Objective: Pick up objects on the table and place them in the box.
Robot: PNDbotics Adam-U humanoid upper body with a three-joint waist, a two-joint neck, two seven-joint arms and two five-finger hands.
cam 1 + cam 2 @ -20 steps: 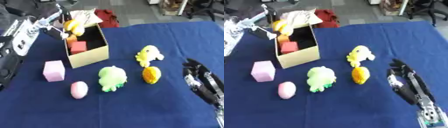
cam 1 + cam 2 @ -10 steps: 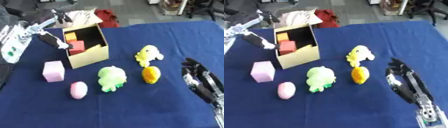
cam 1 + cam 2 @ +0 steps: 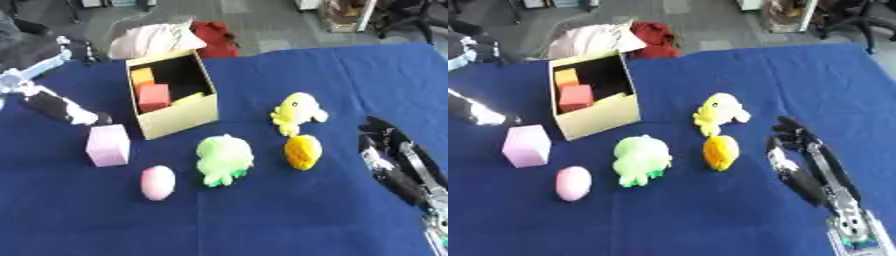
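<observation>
My black-and-silver right hand, navy blue tablecloth, tan cardboard box holding red and orange blocks, pale pink cube, pink egg, light green plush, yellow plush, orange plush

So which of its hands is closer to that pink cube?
The left. The left hand hovers just above and left of the pink cube, fingers pointing toward it. The right hand rests far across the table, to the right of the orange toy.
</observation>
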